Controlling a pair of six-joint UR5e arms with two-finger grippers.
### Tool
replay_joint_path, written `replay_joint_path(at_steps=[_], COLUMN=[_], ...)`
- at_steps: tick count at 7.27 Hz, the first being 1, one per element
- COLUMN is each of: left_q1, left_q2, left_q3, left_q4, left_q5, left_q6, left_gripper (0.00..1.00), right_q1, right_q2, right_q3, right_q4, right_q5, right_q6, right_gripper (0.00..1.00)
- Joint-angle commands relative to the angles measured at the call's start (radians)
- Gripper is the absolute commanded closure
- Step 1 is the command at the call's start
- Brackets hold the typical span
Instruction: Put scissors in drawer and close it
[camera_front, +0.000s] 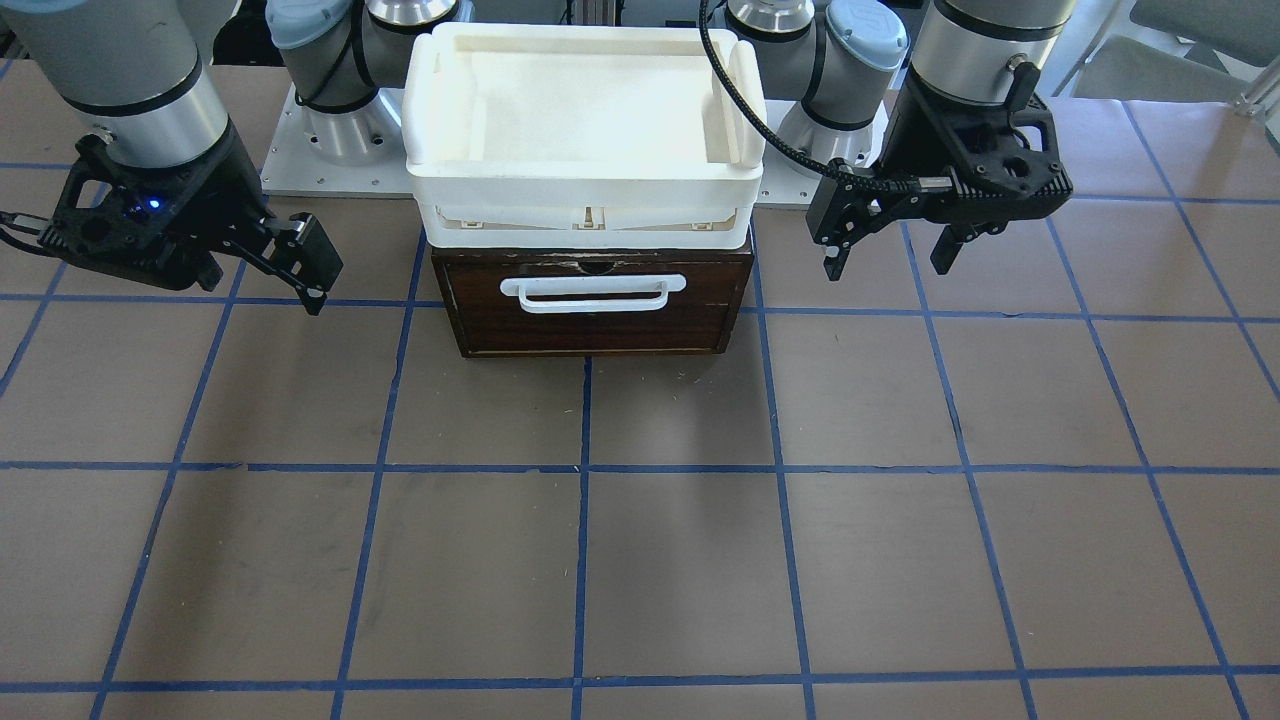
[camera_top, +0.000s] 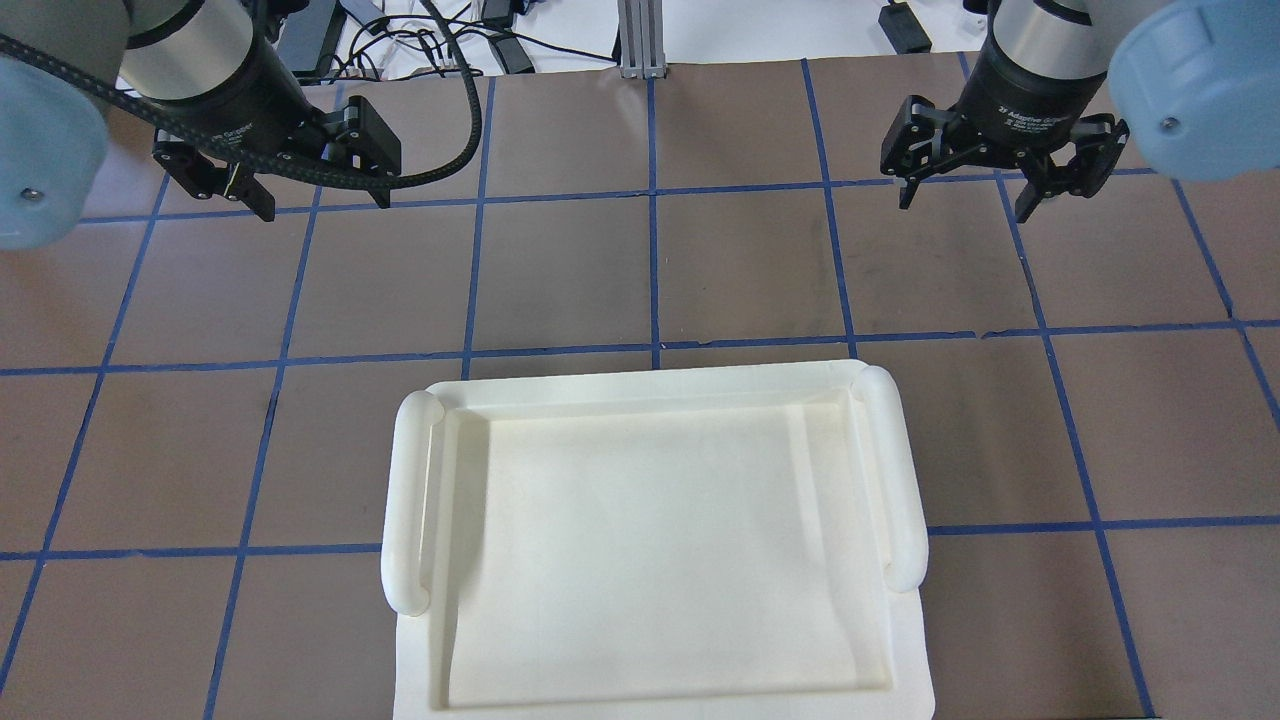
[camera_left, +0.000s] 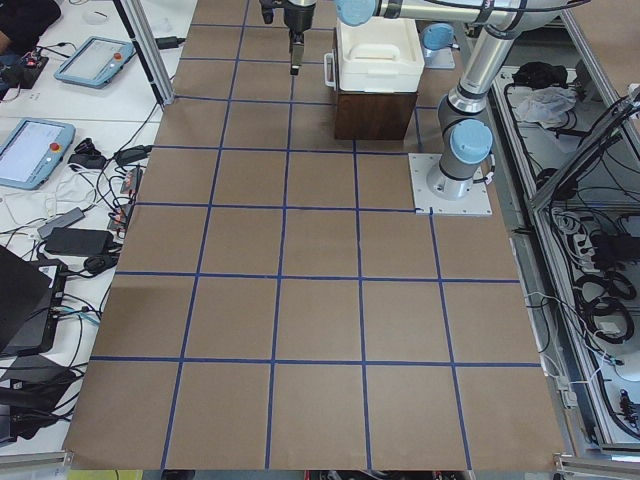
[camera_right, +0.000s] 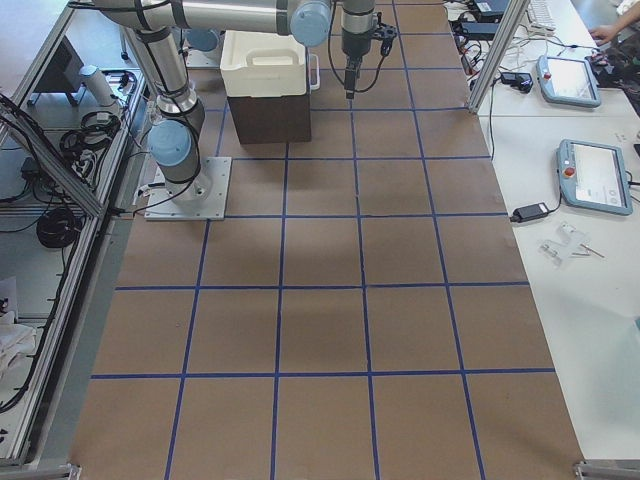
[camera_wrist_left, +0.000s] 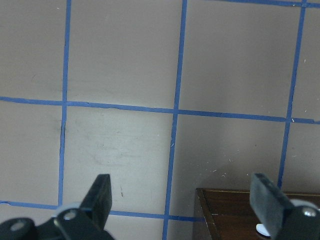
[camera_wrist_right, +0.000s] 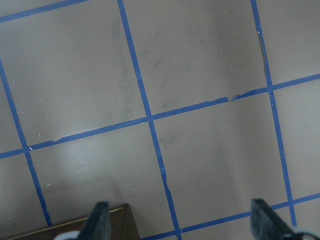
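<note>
The wooden drawer is shut, its dark brown front and white wire handle facing the front view. The scissors show in no view. My left gripper hangs open and empty above the table beside the drawer; it also shows in the overhead view and the left wrist view, where a corner of the drawer box is in sight. My right gripper hangs open and empty on the drawer's other side; it also shows in the overhead view and the right wrist view.
A white plastic tray sits on top of the drawer box and hides it in the overhead view. The brown table has a blue tape grid. The arm bases stand behind the box. Side tables hold tablets and cables.
</note>
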Motion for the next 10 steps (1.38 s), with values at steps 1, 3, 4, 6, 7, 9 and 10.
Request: replay_joint_path(at_steps=[1, 3, 4, 6, 7, 9, 10], left_q1=[-0.002, -0.002, -0.002, -0.002, -0.002, -0.002, -0.004], left_q2=[-0.001, -0.009, -0.008, -0.015, -0.013, -0.012, -0.015], left_q3=[0.003, 0.001, 0.001, -0.005, -0.005, -0.008, -0.008], left_q4=[-0.032, -0.022, -0.022, -0.015, -0.016, -0.018, -0.015], left_q5=[-0.083, -0.082, -0.082, -0.082, -0.082, -0.074, -0.025], left_q6=[-0.08, -0.066, -0.066, -0.066, -0.057, 0.015, 0.04], left_gripper=[0.0, 0.0, 0.0, 0.0, 0.0, 0.0, 0.0], right_q1=[0.0, 0.0, 0.0, 0.0, 0.0, 0.0, 0.0], right_q2=[0.0, 0.0, 0.0, 0.0, 0.0, 0.006, 0.009], right_q3=[0.0, 0.0, 0.0, 0.0, 0.0, 0.0, 0.0], right_q4=[0.001, 0.0, 0.0, -0.002, 0.0, -0.008, -0.01], right_q5=[-0.002, -0.01, -0.012, -0.01, -0.013, -0.003, -0.004], right_q6=[-0.001, -0.001, -0.007, -0.007, -0.007, -0.013, -0.018], right_gripper=[0.0, 0.0, 0.0, 0.0, 0.0, 0.0, 0.0])
